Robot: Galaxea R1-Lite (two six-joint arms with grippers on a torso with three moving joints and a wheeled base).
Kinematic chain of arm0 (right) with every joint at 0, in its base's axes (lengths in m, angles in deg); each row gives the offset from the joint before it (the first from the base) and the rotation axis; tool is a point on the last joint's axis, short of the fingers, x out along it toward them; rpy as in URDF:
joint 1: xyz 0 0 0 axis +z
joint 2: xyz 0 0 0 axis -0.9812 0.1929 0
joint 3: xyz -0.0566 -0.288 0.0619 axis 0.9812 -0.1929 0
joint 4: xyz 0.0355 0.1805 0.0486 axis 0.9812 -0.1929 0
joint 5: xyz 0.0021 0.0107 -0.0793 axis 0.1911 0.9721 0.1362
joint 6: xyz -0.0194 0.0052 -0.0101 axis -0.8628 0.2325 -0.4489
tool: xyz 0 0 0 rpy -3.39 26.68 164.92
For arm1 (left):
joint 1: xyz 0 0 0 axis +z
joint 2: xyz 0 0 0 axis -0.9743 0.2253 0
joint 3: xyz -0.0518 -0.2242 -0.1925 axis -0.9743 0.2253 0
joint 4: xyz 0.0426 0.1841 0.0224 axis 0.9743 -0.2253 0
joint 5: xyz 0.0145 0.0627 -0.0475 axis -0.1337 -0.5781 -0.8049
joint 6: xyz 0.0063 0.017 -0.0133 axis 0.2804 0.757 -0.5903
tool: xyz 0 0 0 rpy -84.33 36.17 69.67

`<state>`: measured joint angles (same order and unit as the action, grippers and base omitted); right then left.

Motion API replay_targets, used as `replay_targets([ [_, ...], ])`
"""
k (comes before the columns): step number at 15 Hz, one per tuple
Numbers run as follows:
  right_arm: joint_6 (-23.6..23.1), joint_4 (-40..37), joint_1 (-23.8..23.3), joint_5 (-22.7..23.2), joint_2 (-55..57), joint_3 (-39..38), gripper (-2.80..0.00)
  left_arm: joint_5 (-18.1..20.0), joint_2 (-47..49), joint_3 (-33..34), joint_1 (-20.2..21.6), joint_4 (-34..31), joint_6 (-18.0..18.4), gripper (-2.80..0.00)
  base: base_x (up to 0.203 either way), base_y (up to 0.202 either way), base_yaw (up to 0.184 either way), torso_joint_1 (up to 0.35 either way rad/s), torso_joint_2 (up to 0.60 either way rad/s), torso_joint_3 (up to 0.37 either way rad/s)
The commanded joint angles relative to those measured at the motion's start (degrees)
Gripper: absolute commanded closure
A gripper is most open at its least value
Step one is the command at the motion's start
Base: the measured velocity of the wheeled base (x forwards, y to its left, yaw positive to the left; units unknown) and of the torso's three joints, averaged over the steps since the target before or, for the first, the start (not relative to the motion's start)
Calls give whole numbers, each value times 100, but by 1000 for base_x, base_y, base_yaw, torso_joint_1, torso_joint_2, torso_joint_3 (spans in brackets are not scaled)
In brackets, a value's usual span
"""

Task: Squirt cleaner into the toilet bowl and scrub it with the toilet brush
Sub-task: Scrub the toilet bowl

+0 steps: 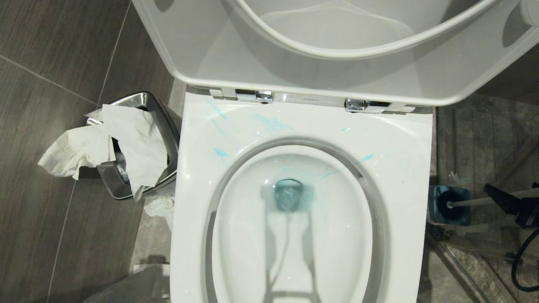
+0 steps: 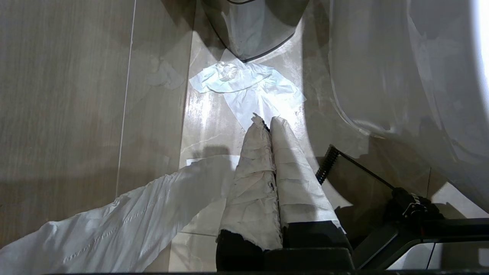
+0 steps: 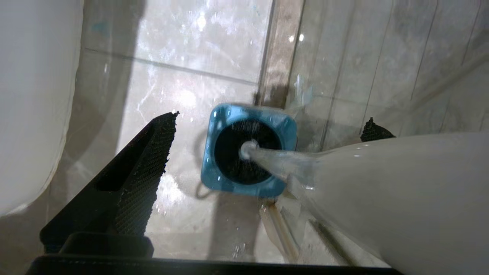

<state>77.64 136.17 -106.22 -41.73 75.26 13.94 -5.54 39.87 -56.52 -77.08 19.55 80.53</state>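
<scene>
The toilet bowl (image 1: 294, 235) is streaked with blue cleaner (image 1: 269, 123). On the floor at its right side, the toilet brush (image 3: 382, 183) stands in its blue holder (image 3: 248, 152). The right gripper (image 3: 267, 141) is spread wide around the handle, which should be centred before clamping, then lifted straight up past the close glass wall (image 3: 382, 57). The left gripper (image 2: 269, 126) is clenched empty.

Dark grey floor tiles (image 1: 50, 126) with pale grout lines spread to my left. A steel bin (image 1: 139, 147) stuffed with white paper (image 1: 105, 139) stands there. On my right the floor (image 1: 471, 139) is lighter, glossy stone, catching bright overhead light.
</scene>
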Motion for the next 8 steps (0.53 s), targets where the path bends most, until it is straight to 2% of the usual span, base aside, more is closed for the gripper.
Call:
replay_targets([
  [1,-5,125,1,12,45,2,0,0,5,9,1,-2,0,0,0,0,0,0,0,0],
  [8,16,340,1,13,11,-51,0,0,5,9,1,-2,0,0,0,0,0,0,0,0],
])
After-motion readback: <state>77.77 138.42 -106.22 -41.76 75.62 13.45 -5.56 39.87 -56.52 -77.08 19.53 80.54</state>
